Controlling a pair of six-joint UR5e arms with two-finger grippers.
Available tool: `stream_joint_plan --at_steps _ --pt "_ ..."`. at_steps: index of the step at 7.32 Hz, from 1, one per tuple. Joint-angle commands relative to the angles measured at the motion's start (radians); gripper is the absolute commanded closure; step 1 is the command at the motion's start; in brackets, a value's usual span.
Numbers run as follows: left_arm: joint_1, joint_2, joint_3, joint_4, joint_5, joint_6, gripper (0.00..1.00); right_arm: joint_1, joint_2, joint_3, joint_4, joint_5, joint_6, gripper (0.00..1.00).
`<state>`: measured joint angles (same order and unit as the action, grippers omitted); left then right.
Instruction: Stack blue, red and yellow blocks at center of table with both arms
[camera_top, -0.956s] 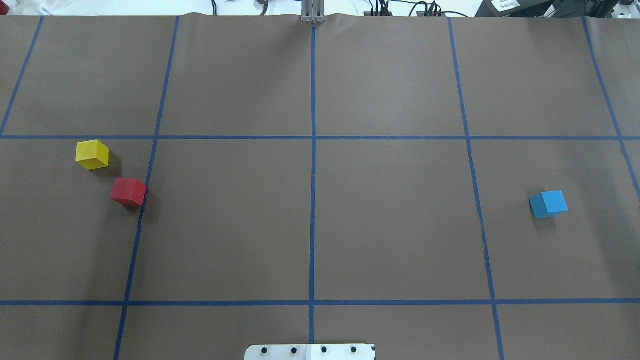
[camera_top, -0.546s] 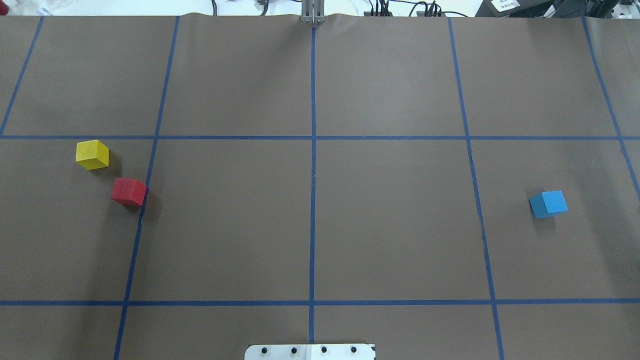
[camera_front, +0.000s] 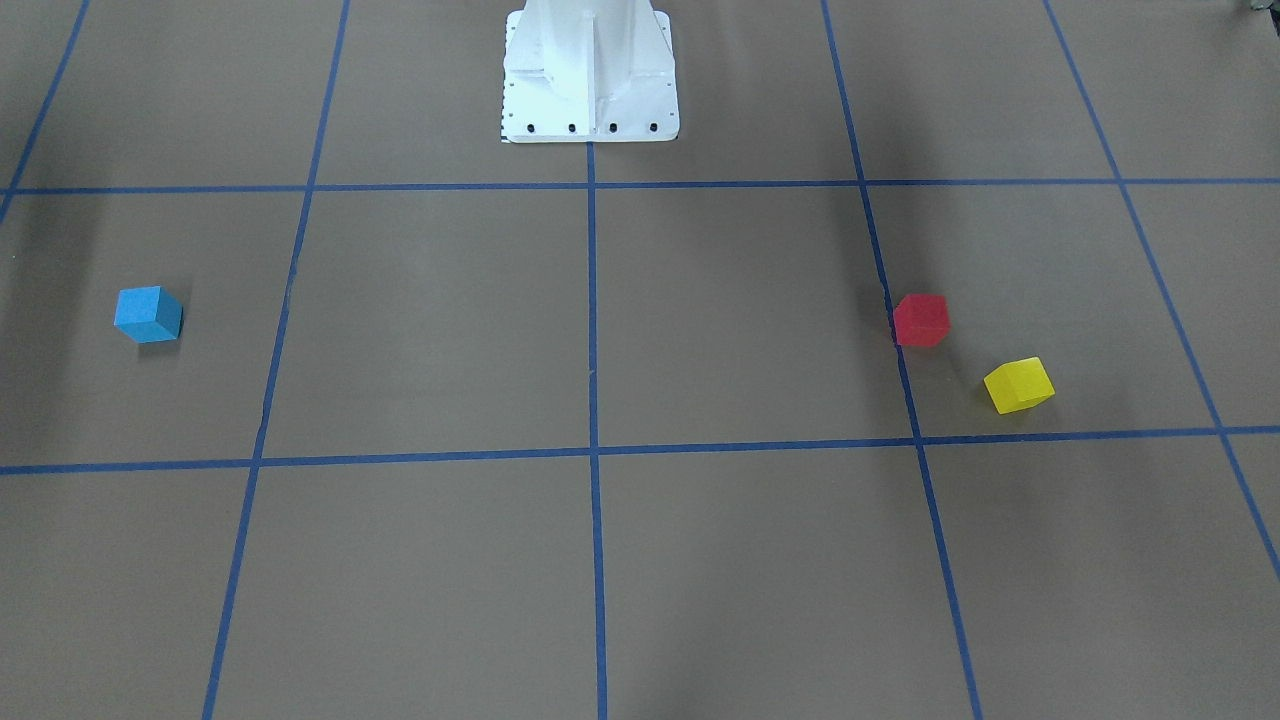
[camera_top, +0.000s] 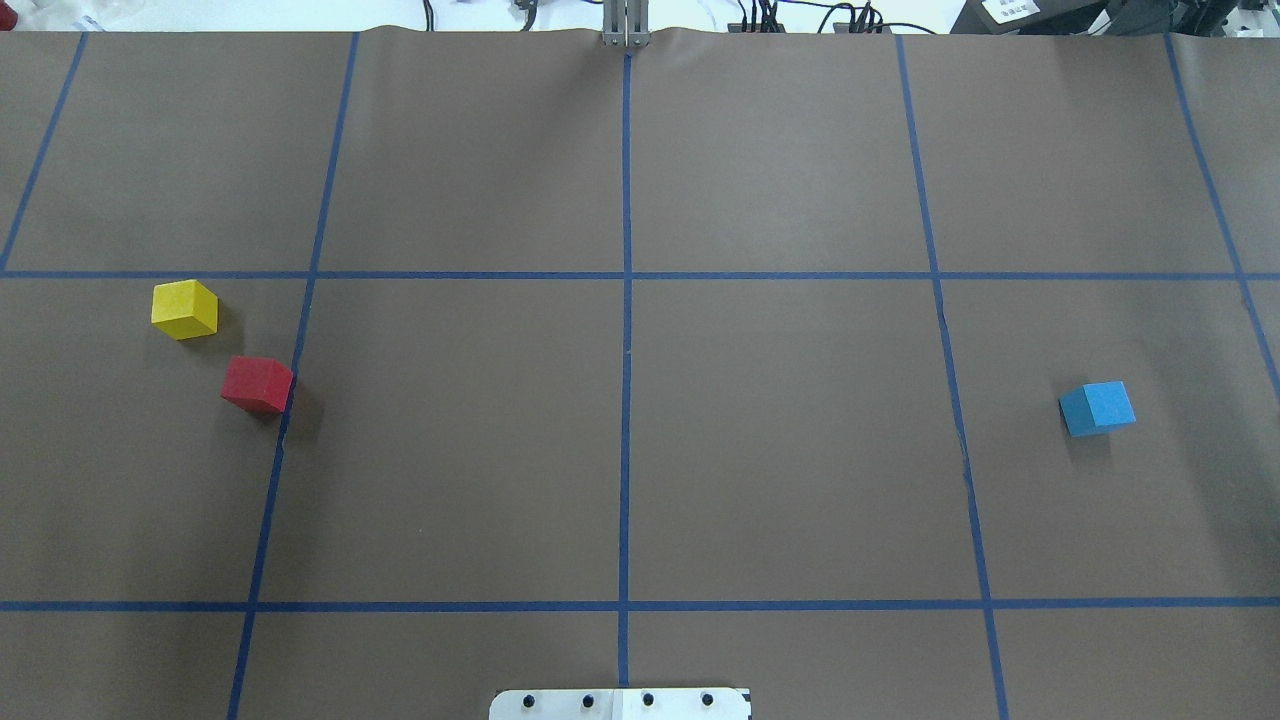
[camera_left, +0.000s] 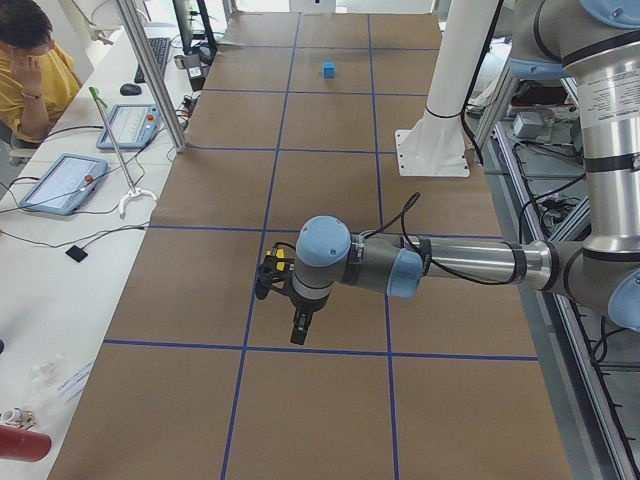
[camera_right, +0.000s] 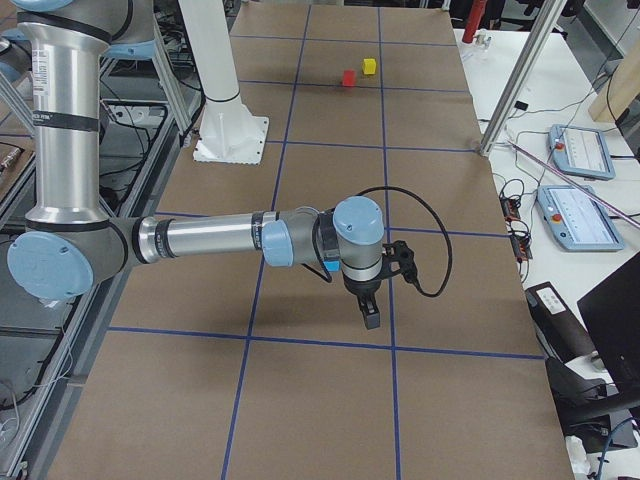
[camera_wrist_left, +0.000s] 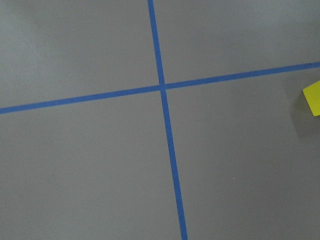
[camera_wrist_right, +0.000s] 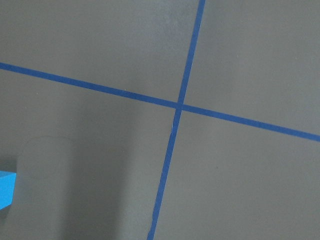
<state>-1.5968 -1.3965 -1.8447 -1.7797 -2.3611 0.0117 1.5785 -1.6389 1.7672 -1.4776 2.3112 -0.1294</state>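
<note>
**A:** Starting with the front-facing view, where do we find the blocks?

**B:** We see the blue block (camera_front: 148, 314) alone on the table (camera_front: 430, 330), toward the robot's right side. The red block (camera_front: 920, 320) and the yellow block (camera_front: 1019, 386) sit near each other but not touching on the robot's left side. The red one is at a line of the blue tape grid (camera_front: 592, 300). The white pedestal (camera_front: 590, 70) stands at the top edge.

**A:** And overhead?

**B:** We read a matching layout. Yellow and red are in the left half, with yellow farther from the robot and red's edge on the tape. Blue is well apart in the right half. Each block rests flat on the paper, none on another.

**A:** What do we get from the exterior left view?

**B:** The near arm stretches out high over the table. Its left gripper (camera_left: 297, 336) points down above the paper, and the yellow block shows just behind the wrist. We cannot tell whether the fingers are spread or closed. An operator (camera_left: 30, 70) in yellow sits beside the table.

**A:** And the exterior right view?

**B:** The right gripper (camera_right: 371, 318) hangs pointing down near a tape line. We cannot tell its state there either. Red and yellow look small at the far end.

**A:** The wrist cameras?

**B:** The left one shows a tape crossing with a corner of the yellow block at the right edge. The right one shows another crossing, with a piece of the blue block at the lower left edge.
</note>
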Motion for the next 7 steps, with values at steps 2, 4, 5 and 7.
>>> stream_joint_plan --at_steps 2,4,5,7 --pt "0.003 -0.130 0.047 -0.087 -0.003 -0.007 0.00 -0.044 -0.006 0.009 0.169 0.080 0.217 0.00" --pt "0.003 -0.130 0.045 -0.089 -0.006 -0.004 0.00 -0.229 -0.012 0.044 0.369 0.027 0.623 0.00" --pt "0.003 -0.130 0.045 -0.089 -0.006 -0.004 0.00 -0.352 -0.025 0.047 0.467 -0.080 0.787 0.00" --pt "0.003 -0.131 0.045 -0.089 -0.006 -0.006 0.00 -0.507 -0.105 0.046 0.601 -0.231 0.887 0.00"
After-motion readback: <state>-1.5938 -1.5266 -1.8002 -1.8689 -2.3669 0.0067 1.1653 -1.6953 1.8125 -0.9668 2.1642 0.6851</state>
